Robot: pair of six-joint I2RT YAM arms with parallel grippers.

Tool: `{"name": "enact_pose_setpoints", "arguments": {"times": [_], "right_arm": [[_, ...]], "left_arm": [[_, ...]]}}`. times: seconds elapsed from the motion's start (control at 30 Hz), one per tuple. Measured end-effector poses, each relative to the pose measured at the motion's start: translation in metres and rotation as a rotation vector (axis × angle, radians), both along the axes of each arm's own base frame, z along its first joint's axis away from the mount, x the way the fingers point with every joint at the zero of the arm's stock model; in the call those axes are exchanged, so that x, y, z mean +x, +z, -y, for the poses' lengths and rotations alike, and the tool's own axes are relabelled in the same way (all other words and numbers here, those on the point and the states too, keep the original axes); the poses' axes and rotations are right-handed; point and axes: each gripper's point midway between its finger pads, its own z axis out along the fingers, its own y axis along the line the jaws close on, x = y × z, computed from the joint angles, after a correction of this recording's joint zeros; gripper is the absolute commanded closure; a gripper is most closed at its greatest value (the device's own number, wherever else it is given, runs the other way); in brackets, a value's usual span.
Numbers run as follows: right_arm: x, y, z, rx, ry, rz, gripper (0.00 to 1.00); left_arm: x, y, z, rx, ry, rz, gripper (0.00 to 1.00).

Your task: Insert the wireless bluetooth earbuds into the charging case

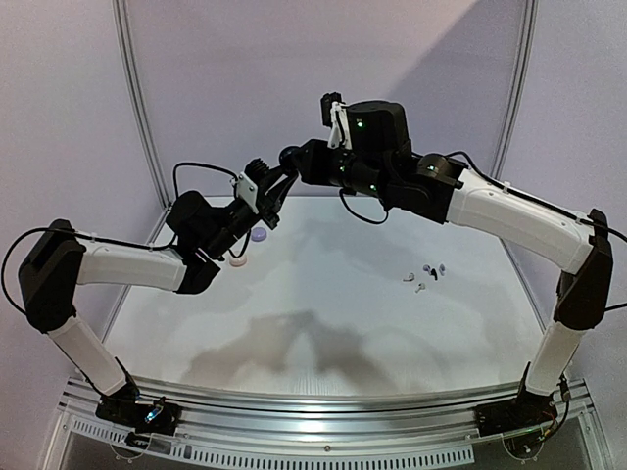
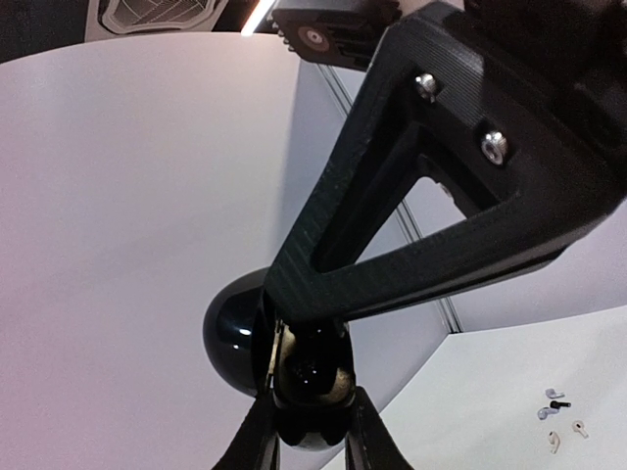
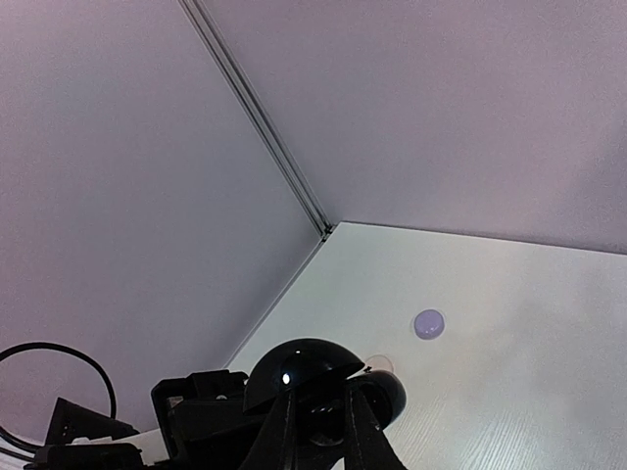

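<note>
Earbuds (image 1: pixel 423 276) lie in a little bunch on the right side of the white table (image 1: pixel 343 323), and none of them is in a case. From the left wrist camera we see the earbuds (image 2: pixel 560 419) far off at the bottom right, some pale and one dark. They are too small for us to count for sure. High up over the back of the table, the two arms meet around a shiny black case (image 1: pixel 291 155). The black case (image 2: pixel 235 338) is open in the left wrist view, with its round lid tipped to the left and a gold-coloured inside showing. The left claw (image 1: pixel 281 181) grips the bottom half of it, and its fingers (image 2: pixel 367 441) press on both sides. The right claw (image 1: pixel 297 159) comes in from the other side, and its big dark finger (image 2: pixel 392 245) reaches down to where the lid joins the bottom. In the right wrist view we see this claw (image 3: pixel 318 426) pinched tight on the black case (image 3: pixel 299 364), with only a thin gap between its fingers. Down on the table, at the back left, sits a round purple case (image 1: pixel 259 235), and a round white case (image 1: pixel 237 261) sits near it, closer to us. Both are well apart from the earbuds.
</note>
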Motion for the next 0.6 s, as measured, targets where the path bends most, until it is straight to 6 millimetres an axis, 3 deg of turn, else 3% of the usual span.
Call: {"name": "enact_pose_setpoints", "arguments": {"times": [0.33, 0.6], "right_arm": [[0.0004, -0.0003, 0.0006, -0.005, -0.004, 0.003, 0.99], [0.0018, -0.0018, 0.0003, 0.004, -0.013, -0.006, 0.80]], "left_arm": [[0.0000, 0.0003, -0.0004, -0.001, 0.000, 0.001, 1.00], [0.0003, -0.0004, -0.0003, -0.001, 0.000, -0.003, 1.00]]}}
